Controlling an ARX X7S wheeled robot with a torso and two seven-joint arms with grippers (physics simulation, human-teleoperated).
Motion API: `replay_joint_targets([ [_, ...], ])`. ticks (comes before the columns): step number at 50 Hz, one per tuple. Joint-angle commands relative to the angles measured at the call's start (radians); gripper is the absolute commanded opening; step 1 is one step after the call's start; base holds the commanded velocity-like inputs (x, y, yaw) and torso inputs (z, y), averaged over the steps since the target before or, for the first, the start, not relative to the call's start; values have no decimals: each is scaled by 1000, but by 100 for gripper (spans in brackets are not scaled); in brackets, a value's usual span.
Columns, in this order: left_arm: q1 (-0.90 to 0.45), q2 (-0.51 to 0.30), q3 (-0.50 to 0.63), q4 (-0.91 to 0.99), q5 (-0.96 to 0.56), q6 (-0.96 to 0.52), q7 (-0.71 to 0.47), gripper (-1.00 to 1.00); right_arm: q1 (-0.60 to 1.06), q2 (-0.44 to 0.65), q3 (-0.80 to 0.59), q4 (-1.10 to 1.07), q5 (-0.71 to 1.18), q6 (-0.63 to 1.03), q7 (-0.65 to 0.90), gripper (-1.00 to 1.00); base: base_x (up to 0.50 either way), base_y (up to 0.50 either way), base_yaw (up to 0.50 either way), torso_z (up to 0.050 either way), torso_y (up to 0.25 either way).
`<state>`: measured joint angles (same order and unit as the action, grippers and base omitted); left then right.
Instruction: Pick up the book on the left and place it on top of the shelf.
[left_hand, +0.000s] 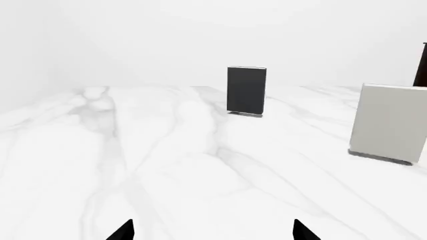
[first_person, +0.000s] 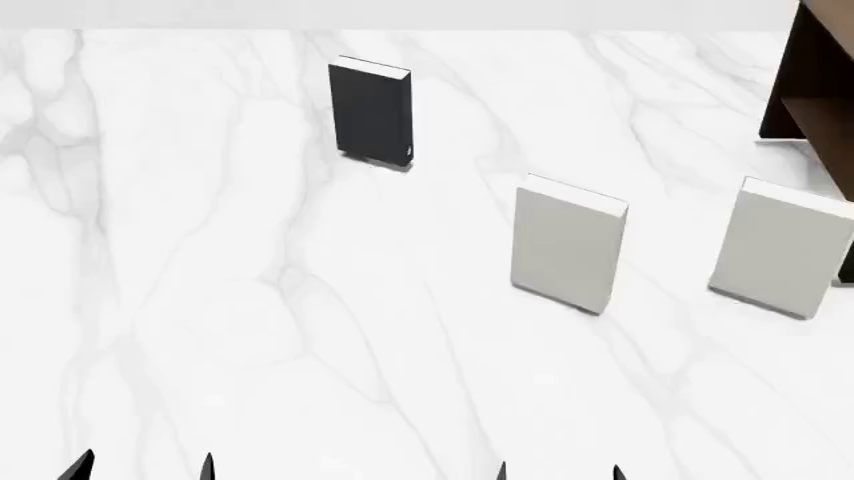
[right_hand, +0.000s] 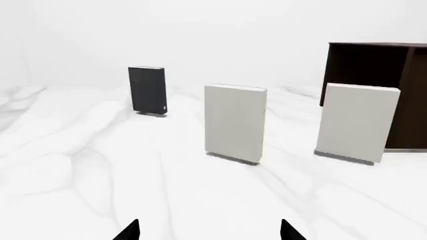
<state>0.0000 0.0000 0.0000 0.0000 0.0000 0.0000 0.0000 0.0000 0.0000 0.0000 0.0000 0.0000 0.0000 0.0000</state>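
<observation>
The thin black book (first_person: 371, 111) stands upright on the white marble table, far back and left of centre; it also shows in the left wrist view (left_hand: 246, 90) and the right wrist view (right_hand: 147, 90). The dark brown shelf (first_person: 811, 85) stands at the far right, also seen in the right wrist view (right_hand: 373, 75). My left gripper (first_person: 142, 470) is open and empty at the near left, far from the book; its tips show in the left wrist view (left_hand: 212, 232). My right gripper (first_person: 558, 472) is open and empty near centre front, tips apart in the right wrist view (right_hand: 209, 231).
Two larger off-white books stand upright: one at centre right (first_person: 569, 243), one further right (first_person: 781, 248) in front of the shelf. The marble table (first_person: 240, 300) stretches across the whole view, its far edge at the top.
</observation>
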Motion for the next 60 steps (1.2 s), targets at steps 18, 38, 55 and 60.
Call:
replay_joint_targets([
  [18,-1,-58,76,-7,-35,15,-73,100,1,56,-71,17,62,-2,60,100,0,0,0,0,0],
  [38,0,-84,103,-15,-54,44,-108,100,6,81,-93,7,110,28,83,100,0,-192,0,0,0],
  [55,-1,-105,127,-2,-71,33,-129,100,16,101,-115,-14,119,50,116,100,0,-206,0,0,0],
  [60,-29,-115,119,82,-102,-87,-137,100,37,115,-123,-81,137,136,116,100,0,0,0,0,0],
])
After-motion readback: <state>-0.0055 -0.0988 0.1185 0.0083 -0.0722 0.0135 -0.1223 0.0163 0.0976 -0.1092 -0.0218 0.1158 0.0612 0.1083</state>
